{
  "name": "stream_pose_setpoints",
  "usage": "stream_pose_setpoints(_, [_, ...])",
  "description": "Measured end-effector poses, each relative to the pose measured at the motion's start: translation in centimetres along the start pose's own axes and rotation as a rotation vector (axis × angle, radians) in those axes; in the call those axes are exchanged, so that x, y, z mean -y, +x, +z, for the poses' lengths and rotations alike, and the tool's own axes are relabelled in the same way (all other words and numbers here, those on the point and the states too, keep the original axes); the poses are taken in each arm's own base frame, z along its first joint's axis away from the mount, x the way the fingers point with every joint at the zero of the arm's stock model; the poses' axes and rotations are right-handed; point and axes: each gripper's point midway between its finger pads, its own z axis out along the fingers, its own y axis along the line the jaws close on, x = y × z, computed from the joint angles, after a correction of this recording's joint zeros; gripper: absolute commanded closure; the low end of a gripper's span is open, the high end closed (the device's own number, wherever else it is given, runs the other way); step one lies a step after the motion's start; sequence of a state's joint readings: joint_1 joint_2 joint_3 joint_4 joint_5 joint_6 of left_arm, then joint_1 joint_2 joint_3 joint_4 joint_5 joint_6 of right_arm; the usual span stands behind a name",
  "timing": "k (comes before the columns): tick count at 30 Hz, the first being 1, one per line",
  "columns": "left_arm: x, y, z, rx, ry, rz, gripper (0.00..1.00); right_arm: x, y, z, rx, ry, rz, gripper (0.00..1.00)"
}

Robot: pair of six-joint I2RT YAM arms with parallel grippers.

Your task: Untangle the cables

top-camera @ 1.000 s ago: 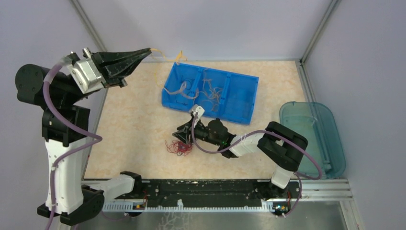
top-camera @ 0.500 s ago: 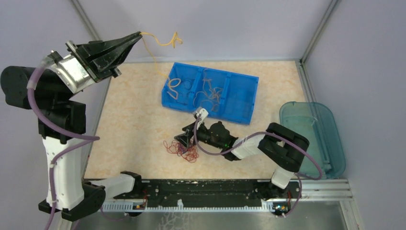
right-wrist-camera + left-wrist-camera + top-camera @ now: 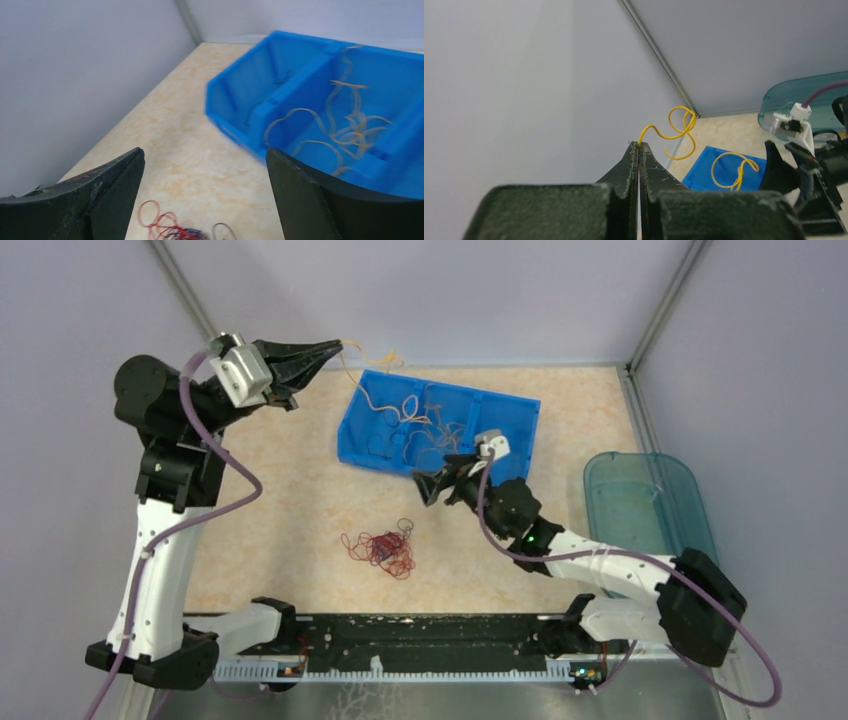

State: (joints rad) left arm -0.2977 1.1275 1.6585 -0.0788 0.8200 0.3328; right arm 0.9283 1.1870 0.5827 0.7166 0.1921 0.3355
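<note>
Top external view: the left pincer [image 3: 338, 344] was clamped shut on a yellow cable [image 3: 674, 136], which curled beyond its tip. The right pincer [image 3: 428, 486] gaped wide and empty at the blue bin [image 3: 515, 445], with a red tangle [image 3: 383, 549] on the worktop [image 3: 290, 490] nearby.

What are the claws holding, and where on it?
The left gripper pinches a yellow cable near its curly end. The right gripper is open, holding nothing.
</note>
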Motion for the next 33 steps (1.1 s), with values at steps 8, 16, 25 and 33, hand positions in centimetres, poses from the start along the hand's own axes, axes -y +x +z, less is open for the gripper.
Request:
stream_pose_setpoints(8, [0.9,7.7,2.2,-0.111,0.016,-0.111,1.0,8.7,-1.1,-4.1,0.025,0.35,-0.01,0.08])
stream_pose_setpoints(16, [5.5,17.9,6.9,-0.255,0.097,-0.259,1.0,12.2,-0.9,-7.2,0.05,0.507,-0.025,0.08])
stream_pose_setpoints(25, [6.7,26.6,9.0,-0.385,0.092,-0.227,1.0,14.7,-3.7,-9.6,0.144,0.644,-0.035,0.08])
stream_pose_setpoints(33, [8.0,33.7,9.4,-0.487,0.096,-0.221,1.0,16.7,-3.6,-10.9,0.158,0.716,-0.044,0.08])
